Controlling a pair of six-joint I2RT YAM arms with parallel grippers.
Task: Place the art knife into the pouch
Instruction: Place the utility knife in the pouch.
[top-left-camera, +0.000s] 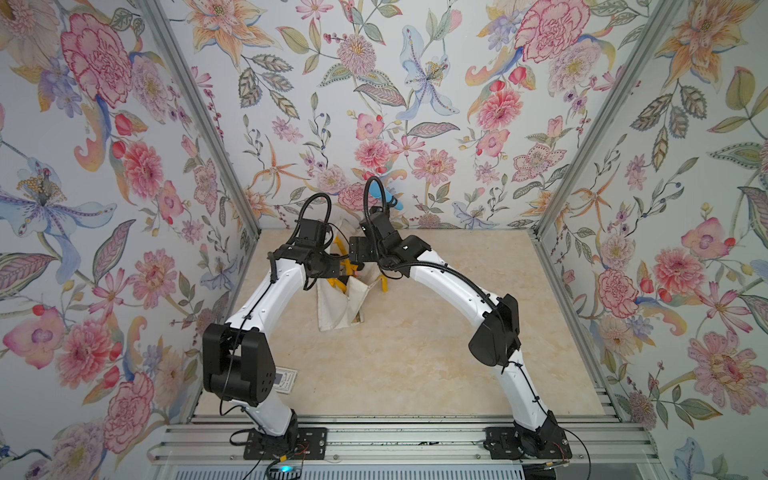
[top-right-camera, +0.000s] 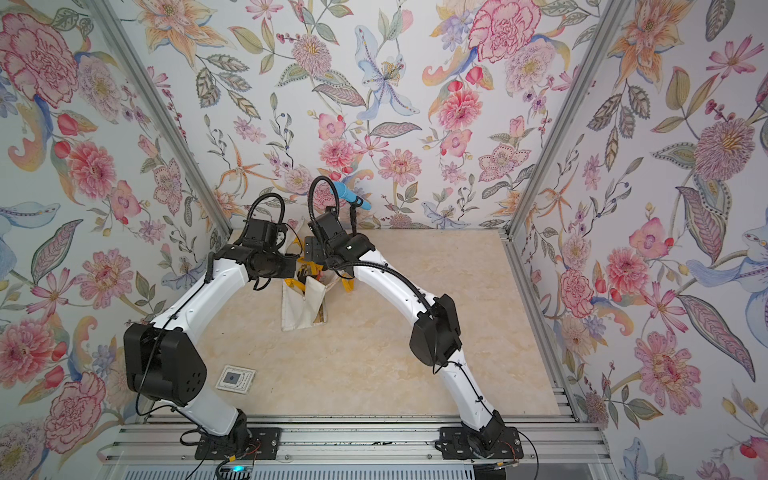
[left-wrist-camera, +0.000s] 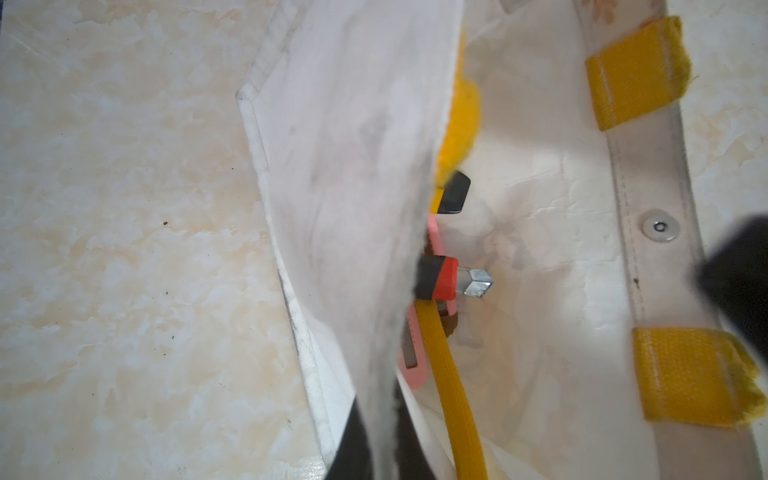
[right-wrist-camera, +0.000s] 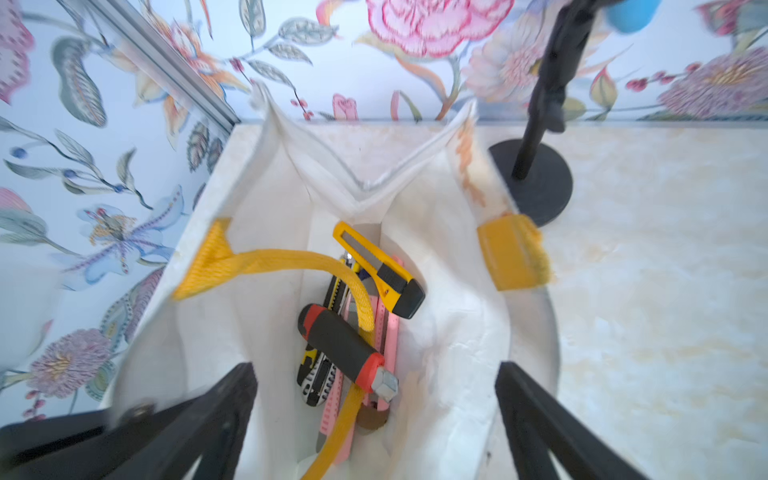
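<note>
Top views: both arms lean in over the pouch (top-left-camera: 338, 309), which lies on the table (top-left-camera: 415, 353) at upper centre of the frame. The wrists cover its mouth, so I cannot make out any jaws or knife from here. A blue-headed stand (top-right-camera: 349, 195) sits behind the right arm. Left wrist view: the left gripper (left-wrist-camera: 376, 432), at the bottom edge, is pinched closed on the pouch's canvas wall and holds the mouth apart. That wall hides most of the contents; only the black butt of the yellow art knife (left-wrist-camera: 454, 194), a black-and-red handled tool (left-wrist-camera: 440, 276), a pink cutter (left-wrist-camera: 415, 365) and a yellow strap (left-wrist-camera: 451, 382) peek past it. A dark blur (left-wrist-camera: 739, 274) at the right edge is unidentifiable. Right wrist view: the right gripper (right-wrist-camera: 374, 370) has its jaws spread wide, with nothing between them. The yellow art knife lies inside the pouch at frame centre, on top of the other cutters. I judge the placement done and retreat the step in hand: lift the right arm straight up with jaws wide, clear of strap and rim, and release the left pinch only afterwards. The blade ends and pouch floor are buried, and motion blur hides whether the blade is retracted.
</note>
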